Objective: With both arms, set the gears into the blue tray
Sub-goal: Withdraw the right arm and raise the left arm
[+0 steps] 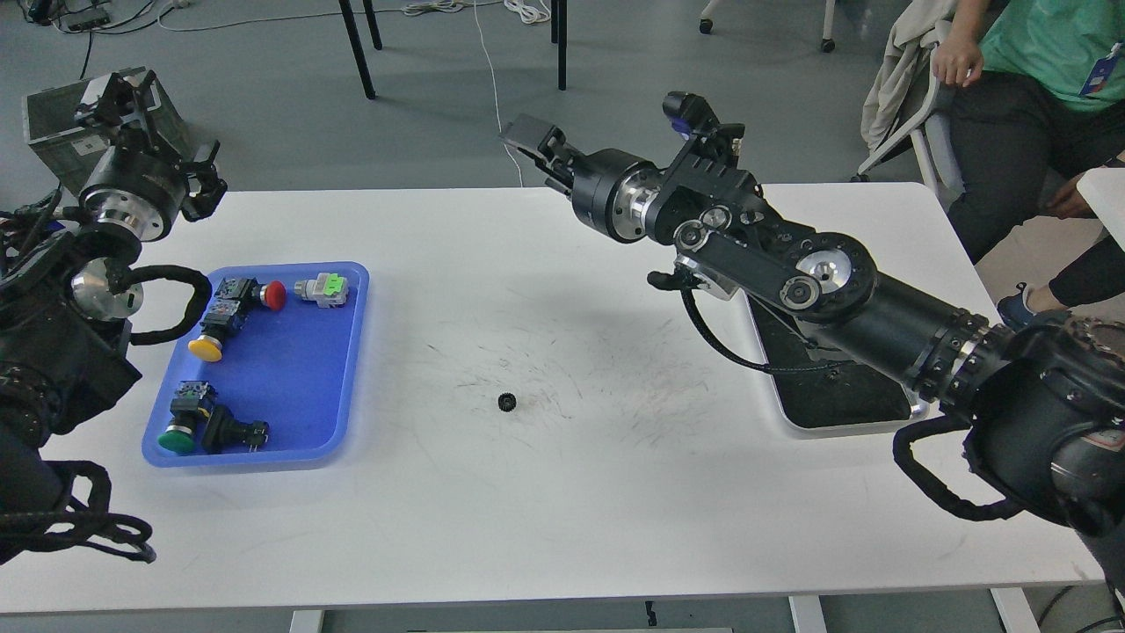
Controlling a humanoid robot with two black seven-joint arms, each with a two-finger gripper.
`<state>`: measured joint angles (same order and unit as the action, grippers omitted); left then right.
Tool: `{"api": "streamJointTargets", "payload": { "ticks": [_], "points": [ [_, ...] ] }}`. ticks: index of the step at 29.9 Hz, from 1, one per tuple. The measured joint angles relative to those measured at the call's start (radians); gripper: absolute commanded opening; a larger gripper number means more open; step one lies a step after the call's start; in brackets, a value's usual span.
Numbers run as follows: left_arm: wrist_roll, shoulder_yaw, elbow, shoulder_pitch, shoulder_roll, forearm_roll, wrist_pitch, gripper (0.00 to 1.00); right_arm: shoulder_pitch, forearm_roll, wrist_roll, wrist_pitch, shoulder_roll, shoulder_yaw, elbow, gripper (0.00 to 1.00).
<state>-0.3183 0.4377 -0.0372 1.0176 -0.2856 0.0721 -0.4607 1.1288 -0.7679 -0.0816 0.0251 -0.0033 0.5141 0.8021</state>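
Note:
One tiny black gear [506,402] lies alone on the white table [545,492], well right of the blue tray [290,369]. The tray holds several push-button switches with red, yellow and green caps. My right gripper [530,141] is lifted high over the table's far edge, far above and behind the gear; its fingers look parted with nothing between them. My left gripper [119,90] hovers beyond the table's far left corner, behind the tray, open and empty.
A steel tray [795,426] with a dark bottom sits at the right, largely covered by my right arm. A grey bin [53,114] stands on the floor behind my left gripper. A seated person [1028,79] is at the far right.

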Motion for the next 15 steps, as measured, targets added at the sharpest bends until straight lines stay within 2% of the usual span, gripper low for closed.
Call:
{"api": "streamJointTargets", "payload": {
  "ticks": [3,7,11,15],
  "points": [
    [0.000,-0.097,-0.001,0.065,0.002,-0.058,0.016,0.99,-0.036,0.151,-0.003,0.005,-0.068,0.118,0.018,0.85],
    [0.010,-0.248,-0.002,0.118,-0.003,-0.099,0.020,0.99,-0.080,0.384,-0.003,0.030,-0.231,0.221,0.049,0.85],
    [0.029,-0.371,-0.001,0.187,-0.006,-0.149,-0.012,0.99,-0.145,0.587,0.001,0.126,-0.377,0.280,0.044,0.85],
    [0.031,-0.421,-0.001,0.258,0.000,-0.243,-0.027,0.99,-0.240,0.716,0.003,0.183,-0.468,0.342,0.038,0.85]
  ]
}}
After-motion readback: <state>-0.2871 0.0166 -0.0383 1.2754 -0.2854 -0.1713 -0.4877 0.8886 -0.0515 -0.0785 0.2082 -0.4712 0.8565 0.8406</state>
